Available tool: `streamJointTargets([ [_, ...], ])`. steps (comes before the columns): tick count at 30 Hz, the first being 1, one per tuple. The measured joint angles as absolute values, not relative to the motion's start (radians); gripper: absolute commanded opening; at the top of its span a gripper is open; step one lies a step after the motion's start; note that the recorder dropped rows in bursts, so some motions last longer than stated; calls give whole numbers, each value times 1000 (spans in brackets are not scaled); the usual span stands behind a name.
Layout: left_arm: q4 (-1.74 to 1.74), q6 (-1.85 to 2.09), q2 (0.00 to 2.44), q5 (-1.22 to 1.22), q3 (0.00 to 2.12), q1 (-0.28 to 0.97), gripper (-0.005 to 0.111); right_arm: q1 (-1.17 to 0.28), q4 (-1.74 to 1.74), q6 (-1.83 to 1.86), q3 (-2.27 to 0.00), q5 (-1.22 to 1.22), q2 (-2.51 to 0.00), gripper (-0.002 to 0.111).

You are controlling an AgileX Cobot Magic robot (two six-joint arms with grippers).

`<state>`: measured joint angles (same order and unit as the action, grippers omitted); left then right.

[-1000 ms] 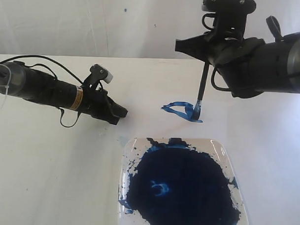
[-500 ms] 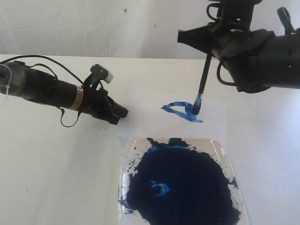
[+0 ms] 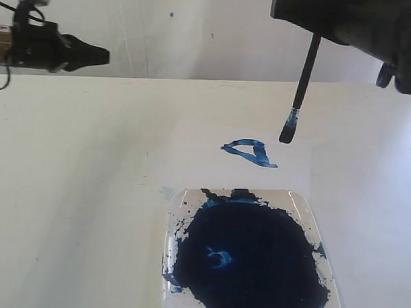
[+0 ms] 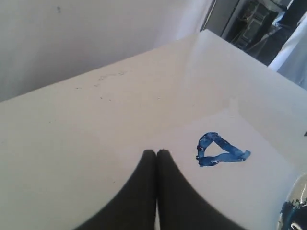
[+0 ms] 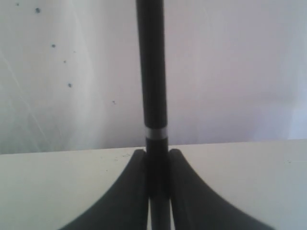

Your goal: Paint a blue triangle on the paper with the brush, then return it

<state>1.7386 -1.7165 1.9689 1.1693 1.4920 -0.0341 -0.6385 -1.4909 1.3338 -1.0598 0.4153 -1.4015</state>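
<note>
Exterior view, from the left: the left hand (image 3: 101, 54) hangs high at the upper left edge, its dark tip pointing right, well apart from everything on the cream tabletop (image 3: 69, 190); the left wrist view shows its two fingers (image 4: 144, 191) pressed together with nothing between them, the left hand (image 4: 156, 153) looking down over the sheet. Nearer the middle lies the paper (image 3: 192, 160), a white sheet with faint edges, flat on the tabletop; its near edge runs under or against the far rim of the tray, I cannot tell which. On the right half of the paper sits the blue triangle (image 3: 259, 152), a small rough outline with uneven strokes; the left wrist view shows the blue triangle (image 4: 221, 159) on the paper (image 4: 249, 182) with wet specks along its lines. Below it, at the near edge, stands the clear square tray (image 3: 305, 205), filled by a wide dark blue paint pool (image 3: 242, 257). Just right of the triangle hangs the brush (image 3: 302, 83), nearly upright, its blue-stained tip (image 3: 287, 133) down and seemingly clear of the sheet. At the upper right the right hand (image 3: 308, 19) is clamped on the black handle; the right wrist view shows the brush (image 5: 152, 72) pinched between the fingers of the right hand (image 5: 157, 158).
</note>
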Motion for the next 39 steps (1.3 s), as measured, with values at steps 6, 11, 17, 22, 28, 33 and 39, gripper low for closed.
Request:
streamJointTargets([
  [6,1743,-1744,1837,1179,1366,-236,0,-638,-1523,1335,-999,287,-1277,0],
  [11,1747,-1668,1629,998,1225,-268,0,-638,-1525,1338,-970,221,-1200,0],
  [17,1747,-1605,1407,769,1094,-169,0,-638,-1525,1338,-955,212,-1168,0],
  [22,1747,-1507,1255,565,988,-34,0,-638,-1531,1334,-955,183,-1168,0],
  [28,1745,-1471,1060,379,849,90,0,-638,-1539,1326,-955,0,-1168,0],
  [33,1745,-1473,914,342,759,107,0,-629,-1539,1276,-955,-75,-1168,0],
  [39,1739,-1537,799,450,676,107,0,-476,-1539,1228,-955,-235,-1185,0],
])
